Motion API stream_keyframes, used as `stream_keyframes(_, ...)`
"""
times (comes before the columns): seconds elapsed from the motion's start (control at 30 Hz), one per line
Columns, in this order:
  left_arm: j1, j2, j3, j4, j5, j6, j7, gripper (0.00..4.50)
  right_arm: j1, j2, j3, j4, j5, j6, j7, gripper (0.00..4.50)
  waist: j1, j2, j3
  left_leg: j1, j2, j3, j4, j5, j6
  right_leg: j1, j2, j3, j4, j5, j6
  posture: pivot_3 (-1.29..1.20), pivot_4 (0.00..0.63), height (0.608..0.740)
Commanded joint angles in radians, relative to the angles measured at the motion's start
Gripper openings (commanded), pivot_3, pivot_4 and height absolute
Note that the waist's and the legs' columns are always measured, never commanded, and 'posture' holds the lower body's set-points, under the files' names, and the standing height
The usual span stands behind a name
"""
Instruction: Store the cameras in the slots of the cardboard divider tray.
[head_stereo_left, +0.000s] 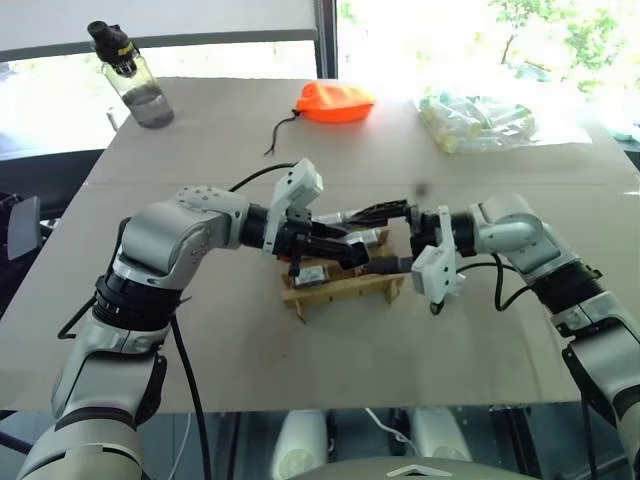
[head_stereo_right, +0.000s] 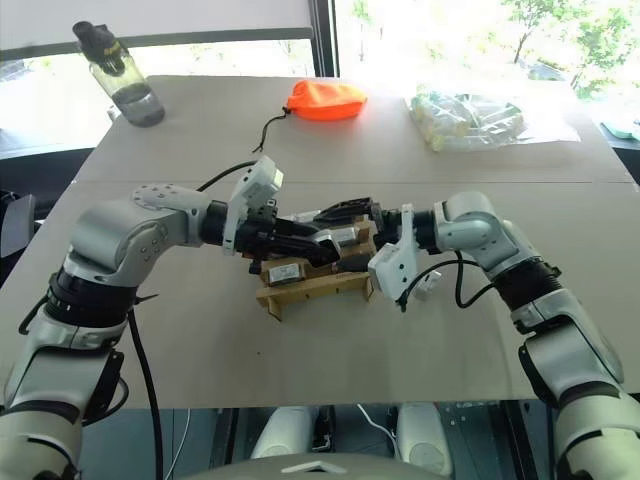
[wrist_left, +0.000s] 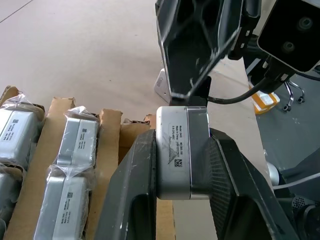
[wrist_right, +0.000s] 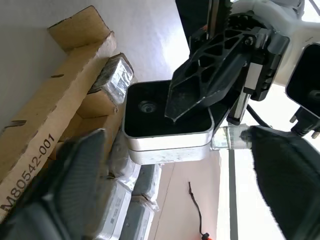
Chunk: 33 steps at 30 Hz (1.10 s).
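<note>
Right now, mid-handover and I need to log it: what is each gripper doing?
Left gripper: closed on a camera, above the cardboard divider tray.
Right gripper: open, its fingers standing apart on either side of that camera.

**Layout: tray mid-table, both arms met above it**

The cardboard divider tray (head_stereo_left: 340, 285) is placed mid-table (head_stereo_left: 250, 350), with wrapped cameras (wrist_left: 75, 145) seated in its slots. One camera (wrist_left: 181, 152) is held above the tray, pinched in the left gripper (wrist_left: 182, 165); the right gripper (head_stereo_left: 385, 240) is set just beside it, from the right. Behind the tray, at the far edge: bottle (head_stereo_left: 135, 75) left, pouch (head_stereo_left: 335, 101) centre, bag (head_stereo_left: 478, 121) right.
</note>
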Motion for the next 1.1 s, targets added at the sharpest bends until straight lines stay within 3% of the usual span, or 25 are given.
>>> stream_keyframes(0.03,0.004,0.005,0.021,-0.041,-0.002,-0.019,-0.003,0.75,0.045,-0.054,-0.030,-0.084,0.150,0.076,0.056,4.50,0.002,0.000,0.000,0.000,0.000,0.000,0.000,0.000,0.000,0.000,0.000,0.000,0.000,0.000,0.000,0.00,0.150,0.726)
stream_keyframes(0.17,0.016,0.010,0.047,-0.061,-0.005,-0.040,0.004,0.75,0.179,-0.158,-0.078,-0.191,0.408,0.290,0.181,4.50,0.010,0.000,0.000,-0.001,0.000,-0.001,0.000,0.000,0.000,0.000,-0.001,0.000,-0.001,0.000,0.000,0.00,0.150,0.726)
stream_keyframes(0.37,0.041,0.021,0.059,-0.079,0.016,-0.086,0.018,0.75,0.448,-0.291,-0.279,-0.269,0.766,0.762,0.283,4.50,0.018,0.000,0.000,-0.001,0.000,-0.003,0.000,0.000,0.000,0.001,-0.001,-0.002,-0.001,0.000,0.000,0.00,0.150,0.726)
stream_keyframes(0.47,0.069,0.007,0.075,-0.078,0.004,-0.080,0.035,0.75,0.590,-0.308,-0.395,-0.280,0.901,0.919,0.341,4.50,0.024,-0.001,0.000,0.000,0.000,-0.003,0.000,0.000,0.000,0.001,0.000,-0.003,-0.001,0.000,0.000,0.00,0.150,0.726)
stream_keyframes(0.53,0.093,0.017,0.055,-0.082,0.037,-0.110,0.032,0.75,0.655,-0.287,-0.473,-0.265,0.980,0.958,0.456,4.50,0.024,-0.001,0.000,0.000,0.000,-0.003,0.000,0.000,0.001,0.002,0.000,-0.003,-0.001,0.000,0.000,0.00,0.150,0.726)
stream_keyframes(0.87,0.136,0.024,-0.033,-0.014,0.204,-0.275,0.017,0.75,0.690,-0.223,-0.631,-0.123,0.976,1.015,0.664,4.50,0.024,-0.001,0.000,0.001,-0.001,-0.002,0.000,0.000,0.001,0.002,0.001,-0.002,-0.001,0.000,0.000,0.00,0.150,0.726)
stream_keyframes(1.1,0.145,0.020,-0.052,0.015,0.253,-0.324,-0.001,0.75,0.701,-0.312,-0.507,-0.115,0.993,0.921,0.699,4.50,0.023,-0.001,0.000,0.002,-0.001,-0.001,0.000,0.000,0.001,0.002,0.001,-0.001,-0.001,0.000,0.000,0.00,0.150,0.726)
